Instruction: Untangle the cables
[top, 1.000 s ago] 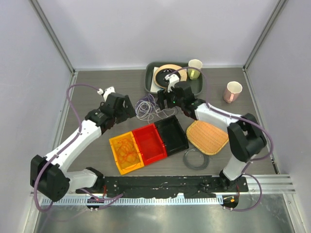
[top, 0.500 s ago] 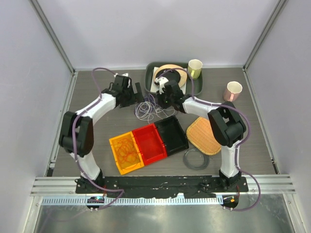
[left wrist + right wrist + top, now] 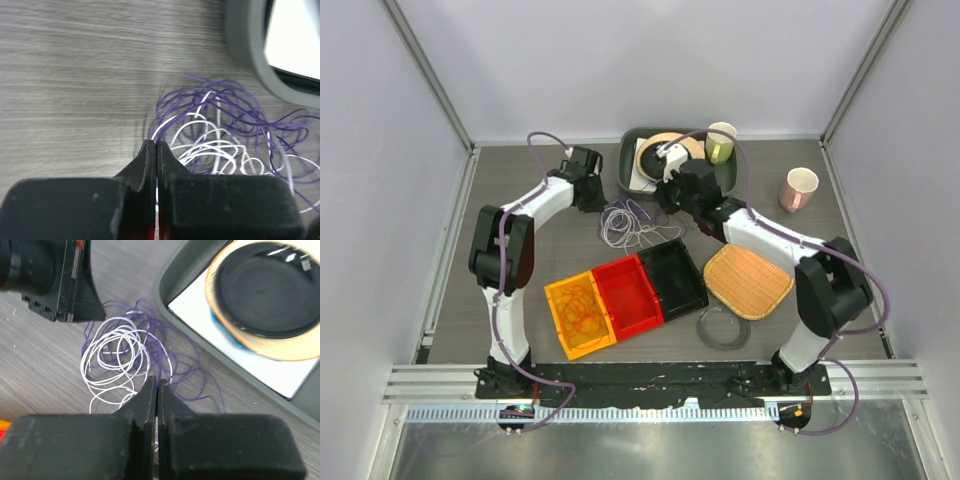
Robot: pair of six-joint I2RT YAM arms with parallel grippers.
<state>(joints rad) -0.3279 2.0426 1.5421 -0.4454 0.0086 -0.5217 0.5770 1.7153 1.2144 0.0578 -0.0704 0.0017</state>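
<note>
**Both grippers are meeting at the cable pile**

The purple and white cables (image 3: 625, 222) are lying in one mixed loose pile on the table, just beside the gray tray (image 3: 624, 170). An orange cable (image 3: 582, 310) is resting in the yellow bin (image 3: 555, 295). The left gripper (image 3: 156, 150) and the right gripper (image 3: 157, 385) are each standing at the pile's edge, fingers pressed together. I cannot tell if a wire is pinched.

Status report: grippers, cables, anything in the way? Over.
Left gripper shut, right gripper shut, both tips at the tangle; pinch unclear. Purple and white cables knotted together. Grey tray close beside the tangle.
</note>
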